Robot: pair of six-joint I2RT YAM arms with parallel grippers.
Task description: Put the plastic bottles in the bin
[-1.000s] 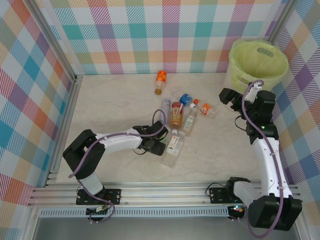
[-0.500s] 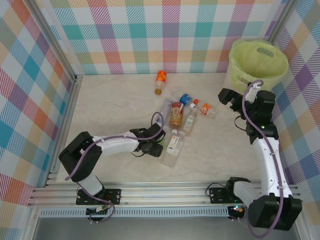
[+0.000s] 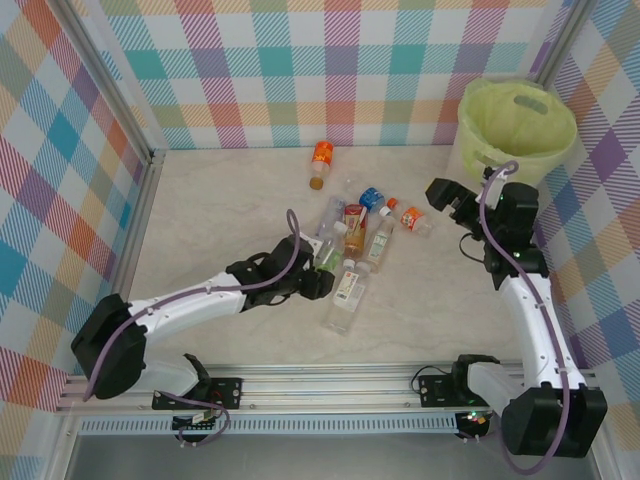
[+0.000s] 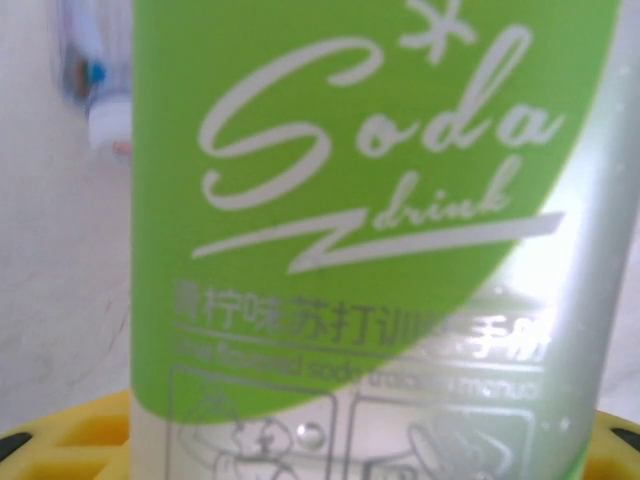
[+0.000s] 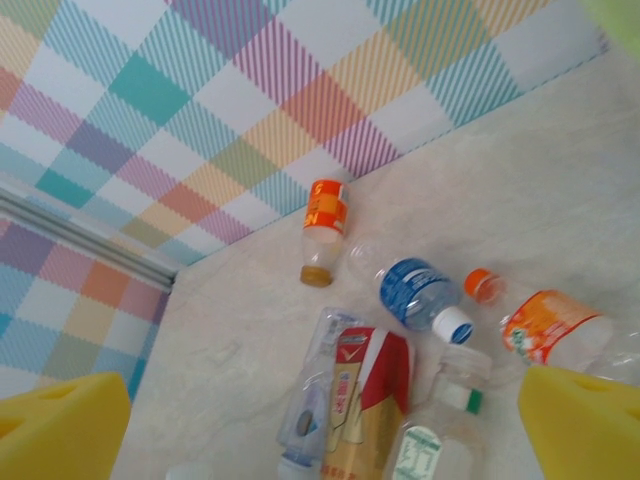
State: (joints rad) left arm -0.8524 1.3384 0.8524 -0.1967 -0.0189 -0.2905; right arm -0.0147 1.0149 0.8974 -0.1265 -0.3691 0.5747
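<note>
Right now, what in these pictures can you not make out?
Green soda bottle, left wrist view: cap and base cut off by edges.
Left gripper, top view: fingertips hidden under its wrist.
Orange-capped bottle, right wrist view: partly behind a yellow finger pad.
Bin, top view: floor hidden by its wall.

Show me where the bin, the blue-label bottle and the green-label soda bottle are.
bin [image 3: 468,140], top external view, on its outer wall at the left.
blue-label bottle [image 5: 410,292], right wrist view, on its label.
green-label soda bottle [image 4: 380,200], left wrist view, on its green label.
</note>
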